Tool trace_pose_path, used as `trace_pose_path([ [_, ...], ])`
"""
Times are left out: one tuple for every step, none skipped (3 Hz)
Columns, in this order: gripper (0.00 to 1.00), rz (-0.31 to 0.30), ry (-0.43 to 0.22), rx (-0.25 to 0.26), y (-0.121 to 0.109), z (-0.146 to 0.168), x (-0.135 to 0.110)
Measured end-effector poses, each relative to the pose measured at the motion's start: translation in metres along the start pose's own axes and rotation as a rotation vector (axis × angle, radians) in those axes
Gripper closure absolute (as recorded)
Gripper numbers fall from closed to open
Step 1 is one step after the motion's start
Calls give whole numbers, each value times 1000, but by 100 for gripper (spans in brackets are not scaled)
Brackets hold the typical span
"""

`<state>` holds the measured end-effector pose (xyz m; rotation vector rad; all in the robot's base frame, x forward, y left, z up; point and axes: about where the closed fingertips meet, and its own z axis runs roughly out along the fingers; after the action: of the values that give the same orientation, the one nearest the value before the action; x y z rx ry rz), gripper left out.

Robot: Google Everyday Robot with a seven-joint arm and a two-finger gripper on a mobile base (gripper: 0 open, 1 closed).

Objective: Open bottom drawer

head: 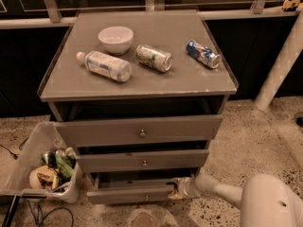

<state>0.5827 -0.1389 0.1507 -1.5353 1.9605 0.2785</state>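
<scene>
While gripper's (176, 189) at bottom drawer (128, 194) — bin's (24, 152) cluttered.

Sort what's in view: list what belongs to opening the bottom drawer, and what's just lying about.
Belongs to the job:
bottom drawer, slightly pulled out
gripper, at the right end of that drawer's front

Just lying about:
white bowl, plastic bottle, green can and blue can on the cabinet top
top drawer, middle drawer
bin on the floor

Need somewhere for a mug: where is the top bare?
Bare: the top's front strip, before bottle, green can and blue can, and the back right of the bowl. Crowded: the middle row. The gripper is at the bottom drawer's right end.
</scene>
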Motion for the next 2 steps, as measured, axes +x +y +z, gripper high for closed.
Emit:
trace_pose_path([
  [100, 0, 0, 0, 0, 0, 0],
  [100, 16, 8, 6, 13, -5, 7],
])
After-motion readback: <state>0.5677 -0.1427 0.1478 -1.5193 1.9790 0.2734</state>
